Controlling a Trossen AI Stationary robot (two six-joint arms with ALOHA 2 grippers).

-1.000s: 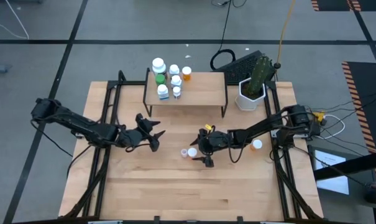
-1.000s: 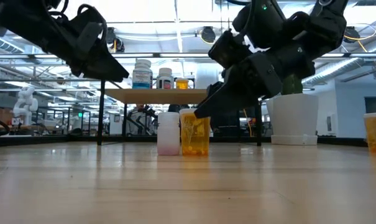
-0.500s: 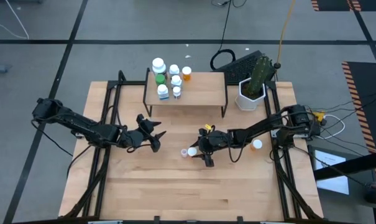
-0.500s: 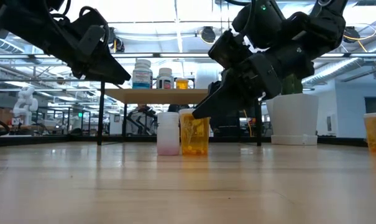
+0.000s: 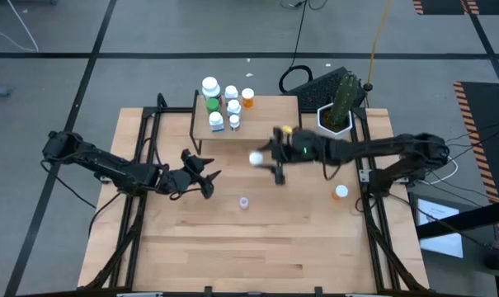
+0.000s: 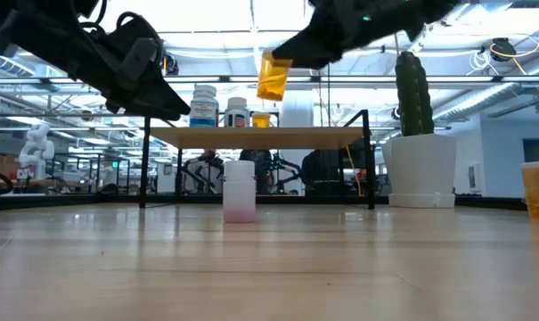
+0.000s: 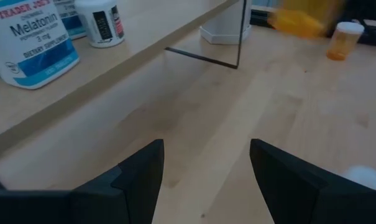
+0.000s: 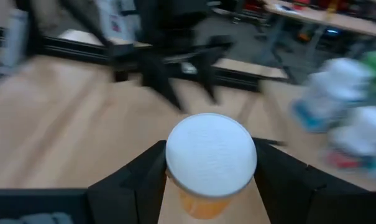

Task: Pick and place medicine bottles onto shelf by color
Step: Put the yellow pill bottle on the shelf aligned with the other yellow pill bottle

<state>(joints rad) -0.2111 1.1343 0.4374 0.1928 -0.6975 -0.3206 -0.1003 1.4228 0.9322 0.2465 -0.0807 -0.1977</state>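
Observation:
An orange bottle with a white cap [image 8: 210, 155] hangs in the air in front of the shelf's middle, with my right gripper [image 5: 264, 158] shut on it. In the low view the orange bottle [image 6: 273, 77] is higher than the shelf [image 5: 257, 124]. The shelf board carries several bottles [image 5: 223, 103]. A white bottle [image 5: 244, 202] stands on its base on the table. My left gripper [image 5: 204, 178] waits open at the table's left, near the shelf's front left leg, its fingers [image 7: 138, 180] empty. My right gripper pinches the orange bottle's body [image 8: 186, 198] just under the white cap, one finger [image 8: 135, 180] on each side. The fingers come nearly level from the table's right. The bottle is lifted clear of the table, cap up and slightly tilted.
A white pot with a cactus [image 5: 336, 120] stands at the far right, beside the shelf. Another orange bottle [image 5: 341, 192] stands on the table at the right. Bare wood lies along the near half of the table [image 5: 249, 256].
My right gripper has risen with the orange bottle and gone toward the far edge, up to the shelf's front. The bottle stood beside the white bottle and is now lifted clear; the white bottle has stayed in place.

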